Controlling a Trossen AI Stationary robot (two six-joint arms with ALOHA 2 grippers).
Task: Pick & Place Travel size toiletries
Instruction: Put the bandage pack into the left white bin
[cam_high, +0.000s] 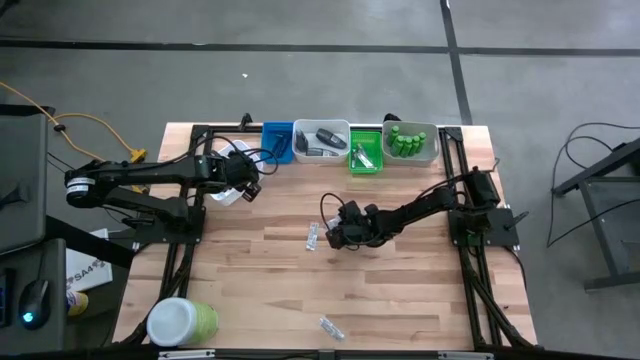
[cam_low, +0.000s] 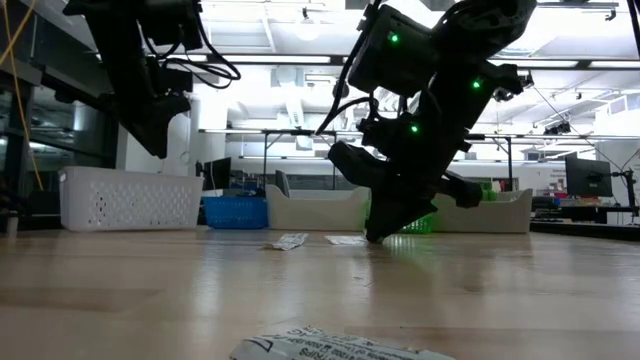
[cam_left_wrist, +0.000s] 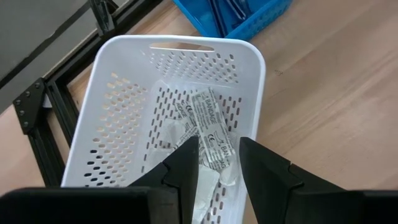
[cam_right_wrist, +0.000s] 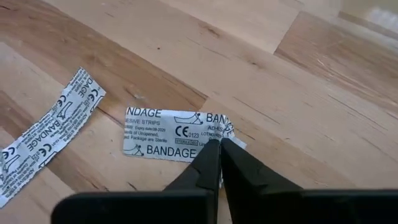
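A silvery bandage sachet (cam_right_wrist: 168, 134) lies flat on the wooden table, and my right gripper (cam_right_wrist: 217, 146) is shut at its edge, near the table's middle (cam_high: 335, 237). A second sachet (cam_right_wrist: 43, 137) lies just beside it, toward the table's left. A third sachet (cam_high: 330, 327) lies by the near edge. My left gripper (cam_left_wrist: 217, 158) hovers open above a white perforated basket (cam_left_wrist: 112, 106) at the table's far left, touching nothing. Several sachets (cam_left_wrist: 208, 127) lie in that basket. My right gripper pinches the bandage sachet by one short edge (cam_right_wrist: 225, 132), between the tips of its two fingers. The fingers slant down from above, with their tips at the tabletop (cam_low: 375, 238). The sachet still lies flat on the wood; only the pinched corner is slightly crumpled.
Along the far edge stand a blue tray (cam_high: 278, 140), a white tray (cam_high: 320, 140) with dark pieces, a green tray (cam_high: 365, 152) and a white tray (cam_high: 412, 142) of green bottles. A big green jar with a white lid (cam_high: 183, 322) stands at the near left corner.
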